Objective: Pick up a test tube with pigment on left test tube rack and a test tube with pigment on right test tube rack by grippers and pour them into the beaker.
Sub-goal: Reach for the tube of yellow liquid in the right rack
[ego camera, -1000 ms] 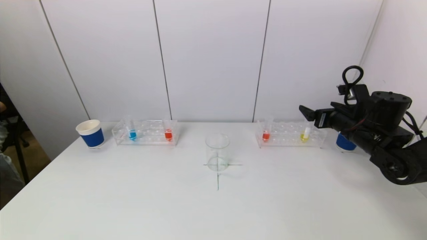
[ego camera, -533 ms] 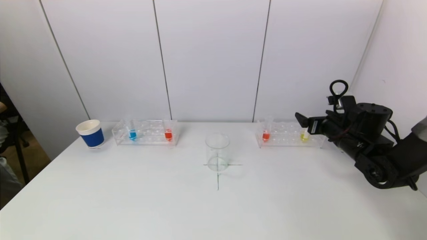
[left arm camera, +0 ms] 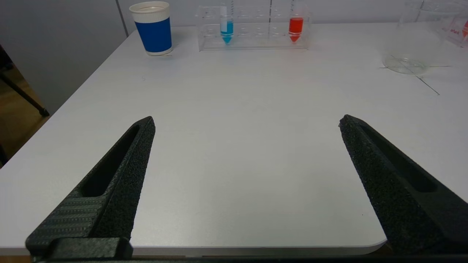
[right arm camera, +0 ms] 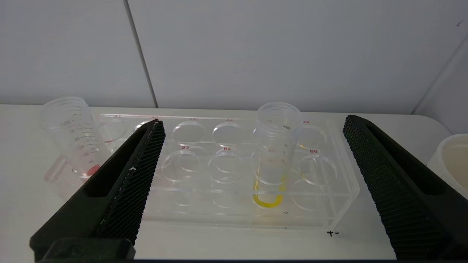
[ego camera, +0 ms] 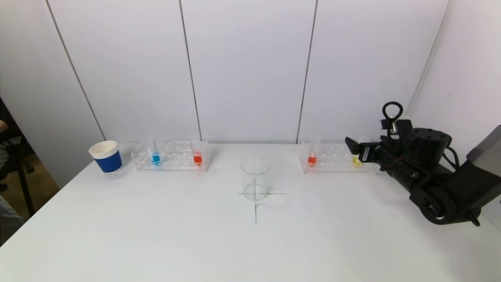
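The clear left rack (ego camera: pixel 170 161) holds a blue-pigment tube (ego camera: pixel 155 157) and a red-pigment tube (ego camera: pixel 197 157). The clear right rack (ego camera: pixel 336 159) holds a red-pigment tube (ego camera: pixel 312 158) and a yellow-pigment tube (ego camera: pixel 356 160). An empty glass beaker (ego camera: pixel 255 178) stands between the racks on a cross mark. My right gripper (ego camera: pixel 354 146) is open at the right rack. In the right wrist view its fingers (right arm camera: pixel 254 122) stand wide either side of the yellow tube (right arm camera: pixel 275 153), short of it and not touching. My left gripper (left arm camera: pixel 246 119) is open and empty over the table's near edge, outside the head view.
A blue paper cup (ego camera: pixel 106 156) stands left of the left rack. A second cup's rim (right arm camera: pixel 453 160) shows beside the right rack in the right wrist view. The white wall runs close behind both racks.
My right arm has come down and forward, bringing the open gripper from above the right rack to the height of the yellow tube. Nothing else has moved.
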You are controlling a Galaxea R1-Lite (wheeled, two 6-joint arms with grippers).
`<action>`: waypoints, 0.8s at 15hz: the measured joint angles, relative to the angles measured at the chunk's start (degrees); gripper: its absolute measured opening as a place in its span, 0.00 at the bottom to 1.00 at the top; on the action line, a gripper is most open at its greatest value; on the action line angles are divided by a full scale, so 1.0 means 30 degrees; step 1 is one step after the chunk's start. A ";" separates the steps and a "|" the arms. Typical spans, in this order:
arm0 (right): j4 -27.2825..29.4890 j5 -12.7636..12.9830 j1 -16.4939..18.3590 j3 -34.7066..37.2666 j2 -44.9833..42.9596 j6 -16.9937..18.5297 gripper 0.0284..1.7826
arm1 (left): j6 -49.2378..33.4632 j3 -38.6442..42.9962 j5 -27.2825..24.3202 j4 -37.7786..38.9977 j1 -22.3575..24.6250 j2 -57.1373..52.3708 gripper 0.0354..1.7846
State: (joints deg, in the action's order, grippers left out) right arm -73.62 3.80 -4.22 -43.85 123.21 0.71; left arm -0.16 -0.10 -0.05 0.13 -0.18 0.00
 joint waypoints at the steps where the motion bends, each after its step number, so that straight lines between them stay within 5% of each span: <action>1: -0.0037 0.0016 0.0000 -0.0020 0.0130 0.0000 0.99 | 0.0008 0.0000 0.0008 -0.0008 0.0000 0.0000 0.99; 12: -0.0057 0.0045 0.0106 -0.0423 0.0910 0.0057 0.99 | 0.0000 0.0000 0.0016 0.0000 0.0000 0.0000 0.99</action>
State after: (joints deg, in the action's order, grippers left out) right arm -73.79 3.94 -3.90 -45.12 125.94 0.88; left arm -0.16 -0.10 0.00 0.13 -0.18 0.00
